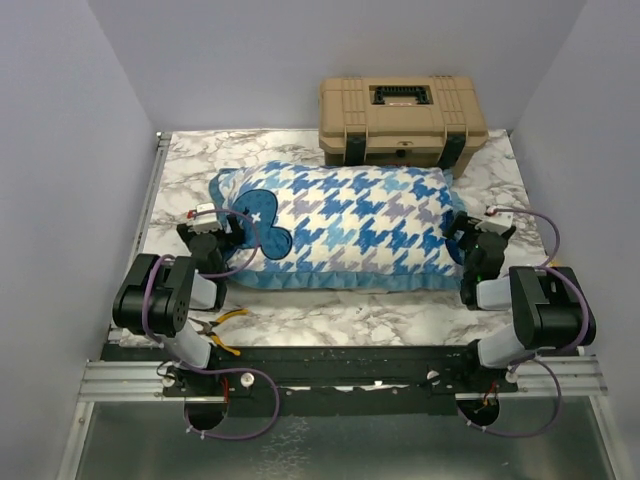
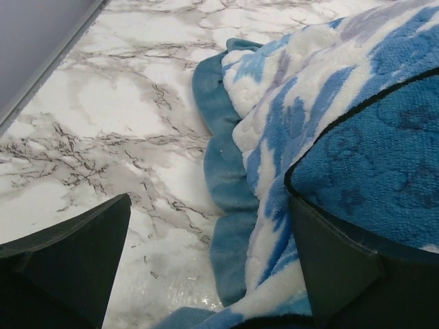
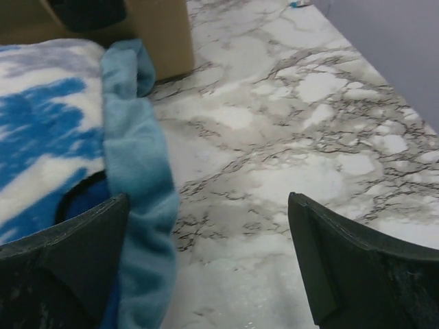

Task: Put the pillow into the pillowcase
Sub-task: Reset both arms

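on the table (image 1: 400,320), pillowcase (image 1: 345,225) lies lengthwise left to right.

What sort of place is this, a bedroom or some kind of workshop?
Probably a robot test booth: plain grey walls box in a marble-look table, the left arm and right arm are bolted to a metal rail, and a tan hard case sits behind the pillowcase.

Marble-patterned table (image 1: 400,320). Across the middle, plump houndstooth pillowcase (image 1: 350,225); at the far edge, tan case (image 1: 400,120); near left, yellow-handled pliers (image 1: 228,316).
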Controlling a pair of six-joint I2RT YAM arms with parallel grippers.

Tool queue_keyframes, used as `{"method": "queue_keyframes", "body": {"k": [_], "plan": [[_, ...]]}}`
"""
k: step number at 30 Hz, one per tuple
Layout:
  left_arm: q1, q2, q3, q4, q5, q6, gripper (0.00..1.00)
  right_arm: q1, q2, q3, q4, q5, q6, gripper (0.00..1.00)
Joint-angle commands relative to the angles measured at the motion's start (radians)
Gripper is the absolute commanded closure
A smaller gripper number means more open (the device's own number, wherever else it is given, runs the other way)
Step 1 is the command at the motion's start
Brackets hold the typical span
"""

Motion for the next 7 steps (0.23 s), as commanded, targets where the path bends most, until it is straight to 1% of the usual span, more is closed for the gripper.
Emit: {"method": "queue_keyframes", "body": {"k": [1, 4, 7], "plan": [[-0.008, 0.025, -0.004, 0.055, 0.062, 0.053, 0.01, -0.047, 0.029, -0.036, 0.142, -0.078, -0.001, 0.00], [-0.021, 0.034, 0.006, 0.047, 0.063, 0.070, 0.01, -0.047, 0.024, -0.028, 0.124, -0.092, -0.013, 0.00], [-0.021, 0.013, -0.011, 0.046, 0.057, 0.065, 0.01, -0.045, 0.032, -0.015, 0.111, -0.158, -0.035, 0.00]]}}
